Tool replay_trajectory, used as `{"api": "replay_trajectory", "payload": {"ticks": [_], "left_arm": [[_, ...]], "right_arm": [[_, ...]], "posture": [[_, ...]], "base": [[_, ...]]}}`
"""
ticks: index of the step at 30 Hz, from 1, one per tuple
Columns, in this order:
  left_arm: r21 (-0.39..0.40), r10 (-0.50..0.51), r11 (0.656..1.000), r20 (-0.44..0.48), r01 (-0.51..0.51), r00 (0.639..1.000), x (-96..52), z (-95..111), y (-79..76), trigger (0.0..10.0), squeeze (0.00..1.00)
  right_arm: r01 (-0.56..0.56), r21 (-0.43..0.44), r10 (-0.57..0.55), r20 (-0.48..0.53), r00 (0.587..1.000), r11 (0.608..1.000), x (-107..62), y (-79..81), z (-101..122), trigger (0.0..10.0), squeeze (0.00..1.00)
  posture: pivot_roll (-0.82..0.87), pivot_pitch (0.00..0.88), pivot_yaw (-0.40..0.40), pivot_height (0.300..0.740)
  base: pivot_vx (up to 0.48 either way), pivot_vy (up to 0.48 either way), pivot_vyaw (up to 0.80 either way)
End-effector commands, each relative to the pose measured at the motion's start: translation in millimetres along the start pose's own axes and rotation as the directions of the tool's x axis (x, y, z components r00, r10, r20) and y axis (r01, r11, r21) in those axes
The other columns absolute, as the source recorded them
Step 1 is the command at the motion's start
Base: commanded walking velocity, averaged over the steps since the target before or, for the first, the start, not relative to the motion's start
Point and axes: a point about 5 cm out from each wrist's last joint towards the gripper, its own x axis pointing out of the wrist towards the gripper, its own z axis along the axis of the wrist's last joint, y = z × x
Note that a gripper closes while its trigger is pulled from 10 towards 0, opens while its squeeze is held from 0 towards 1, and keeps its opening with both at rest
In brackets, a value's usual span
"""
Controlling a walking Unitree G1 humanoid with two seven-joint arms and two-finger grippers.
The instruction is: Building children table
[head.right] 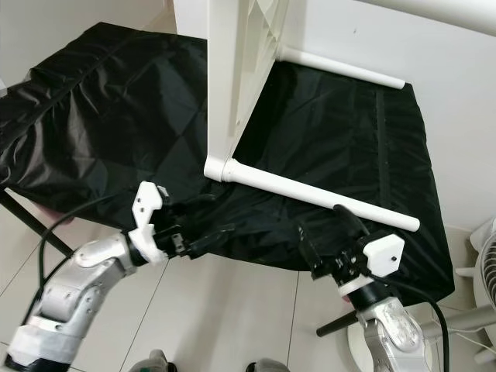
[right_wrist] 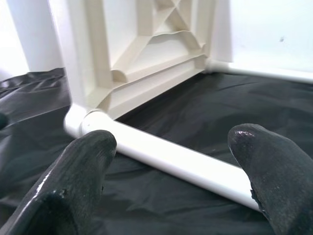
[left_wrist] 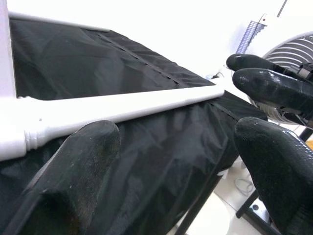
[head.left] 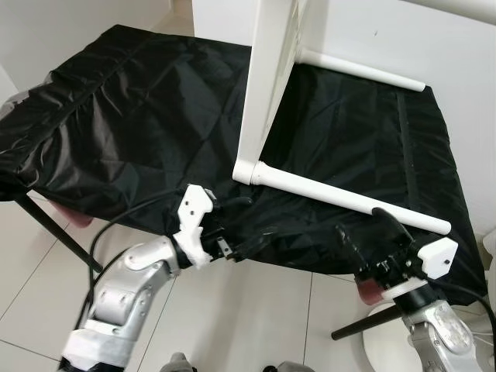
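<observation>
The white children table (head.left: 267, 93) stands on its side on the black-draped bench (head.left: 116, 116), two legs (head.left: 349, 200) lying flat; left gripper (head.left: 232, 249) and right gripper (head.left: 377, 232) (both jaws apart) hover at the near edge; a fan (head.right: 484, 256) stands right.

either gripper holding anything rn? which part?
Nothing held. Left gripper and right gripper are both open, short of the white table leg on the black cloth.

Two segmented silver metal arms end in white plastic wrist housings. The left gripper (head.left: 232, 252) and right gripper (head.left: 372, 236) each carry two long black jaws, glossy and rounded at the tips. A black cable loops along each arm.
</observation>
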Motion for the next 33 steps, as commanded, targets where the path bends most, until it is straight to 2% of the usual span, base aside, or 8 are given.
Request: {"api": "replay_trajectory", "payload": {"ticks": [1, 10, 18, 19, 26, 29, 30, 33], "left_arm": [[0.003, 0.041, 0.999, -0.016, -0.041, 0.999, -2.4, 0.1, 3.0, 10.0, 0.00], [0.142, 0.323, 0.936, 0.012, -0.322, 0.946, 31.3, 2.0, 17.4, 10.0, 0.00], [0.149, 0.468, 0.870, 0.048, -0.469, 0.883, 46.3, 12.2, 30.9, 10.0, 0.00], [0.122, 0.457, 0.881, 0.033, -0.457, 0.889, 48.3, 10.1, 31.0, 10.0, 1.00], [0.198, 0.573, 0.792, 0.086, -0.578, 0.815, 56.3, 21.2, 40.2, 10.0, 1.00], [0.208, 0.580, 0.784, 0.089, -0.584, 0.810, 57.8, 22.2, 40.7, 10.0, 1.00], [0.230, 0.611, 0.755, 0.090, -0.614, 0.786, 61.9, 24.6, 43.9, 10.0, 0.00], [0.267, 0.647, 0.709, 0.121, -0.652, 0.753, 68.1, 31.5, 47.7, 10.0, 0.00]], "right_arm": [[0.029, 0.003, -0.029, -0.024, 0.999, 1.000, -2.0, -2.5, -3.1, 10.0, 0.00], [0.198, 0.046, -0.197, -0.017, 0.980, 0.979, 23.9, 2.1, -9.9, 10.0, 0.00], [0.213, 0.073, -0.213, -0.012, 0.977, 0.974, 32.9, 3.7, -7.9, 10.0, 0.00], [0.216, 0.068, -0.216, -0.008, 0.976, 0.974, 33.9, 4.0, -7.5, 10.0, 0.00], [0.252, 0.066, -0.252, -0.006, 0.968, 0.966, 36.7, 4.5, -6.8, 10.0, 0.00], [0.253, 0.065, -0.253, -0.007, 0.968, 0.965, 37.0, 4.6, -6.6, 10.0, 0.00], [0.253, 0.066, -0.254, -0.007, 0.967, 0.965, 37.6, 5.8, -6.8, 10.0, 0.00], [0.255, 0.071, -0.255, -0.006, 0.967, 0.964, 38.4, 7.7, -6.7, 10.0, 0.00]], "posture": [[0.04, 0.031, -0.032, 0.740], [0.04, 0.003, -0.034, 0.740], [0.03, 0.000, -0.033, 0.740], [0.03, 0.000, -0.032, 0.740], [0.03, 0.005, -0.023, 0.740], [0.03, 0.005, -0.023, 0.740], [0.03, 0.012, -0.022, 0.740], [0.02, 0.016, -0.022, 0.740]], "base": [[0.000, 0.000, 0.00], [0.000, 0.000, 0.00], [0.000, 0.000, 0.00], [0.000, 0.000, 0.00], [0.000, 0.000, 0.00], [0.000, 0.000, 0.00], [0.000, 0.000, 0.00], [0.000, 0.000, 0.00]]}}
